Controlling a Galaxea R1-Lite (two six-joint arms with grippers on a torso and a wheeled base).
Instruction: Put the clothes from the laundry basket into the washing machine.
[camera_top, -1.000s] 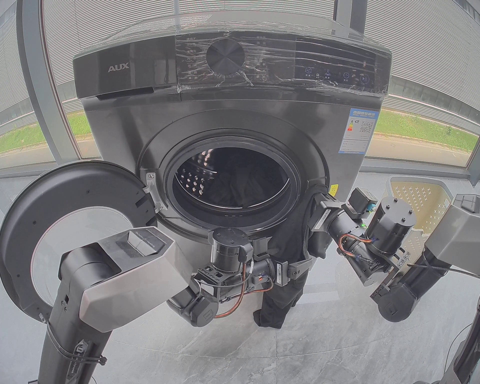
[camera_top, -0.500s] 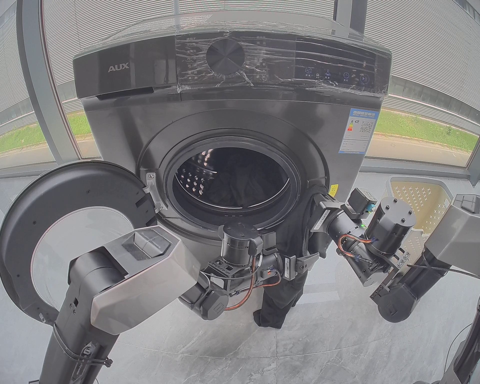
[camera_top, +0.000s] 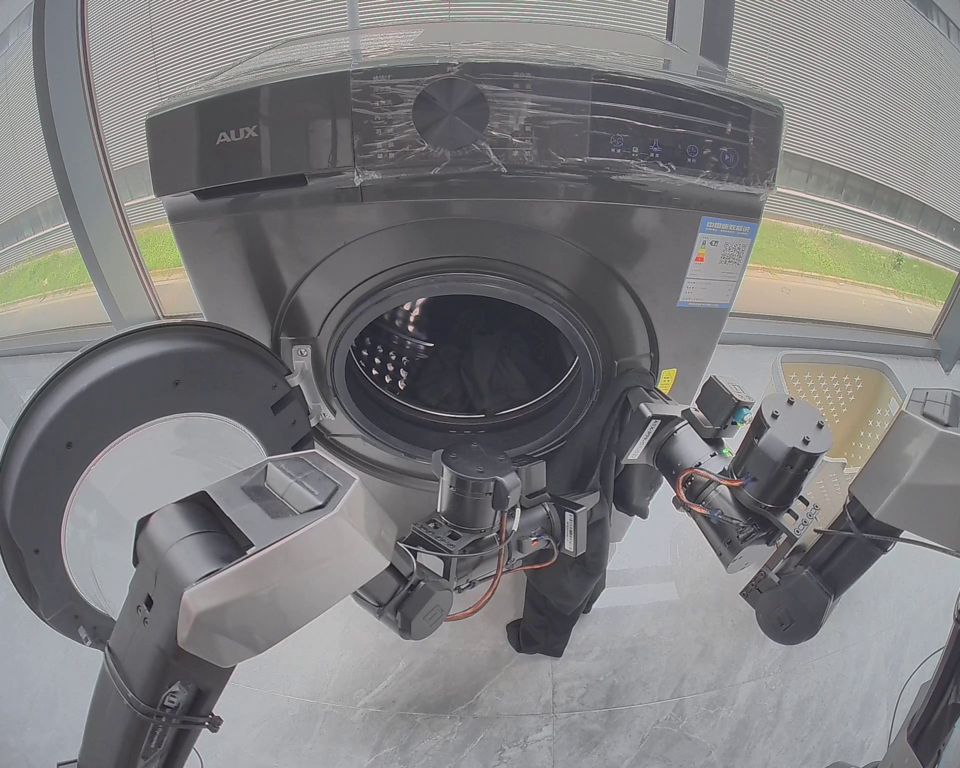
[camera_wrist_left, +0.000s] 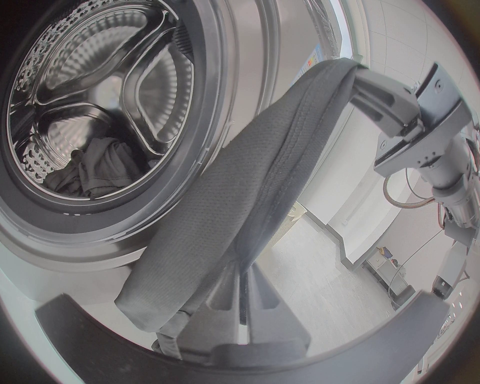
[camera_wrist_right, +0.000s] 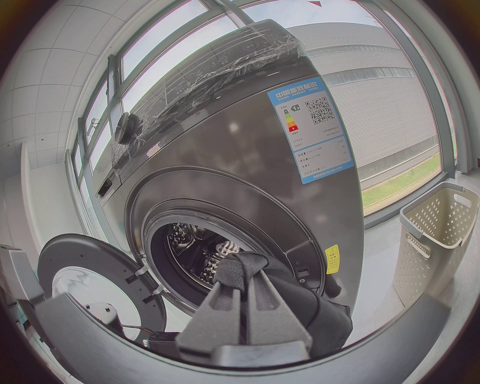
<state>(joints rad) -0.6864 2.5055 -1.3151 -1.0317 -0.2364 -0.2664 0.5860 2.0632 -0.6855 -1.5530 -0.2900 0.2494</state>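
Note:
A dark garment hangs in front of the washing machine, just below and to the right of its open drum. The garment's lower end hangs toward the floor. My right gripper is shut on its upper end beside the drum's rim, as the right wrist view confirms with the right gripper closed on dark cloth. My left gripper is shut on the garment lower down. In the left wrist view the left gripper pinches the garment. More dark clothes lie inside the drum.
The machine's round door stands swung open to the left, close beside my left arm. A beige laundry basket stands on the floor to the machine's right, behind my right arm. Grey tiled floor lies open in front.
My left gripper stayed close to the hanging garment, then shut on it. The right gripper has kept still with the garment's top.

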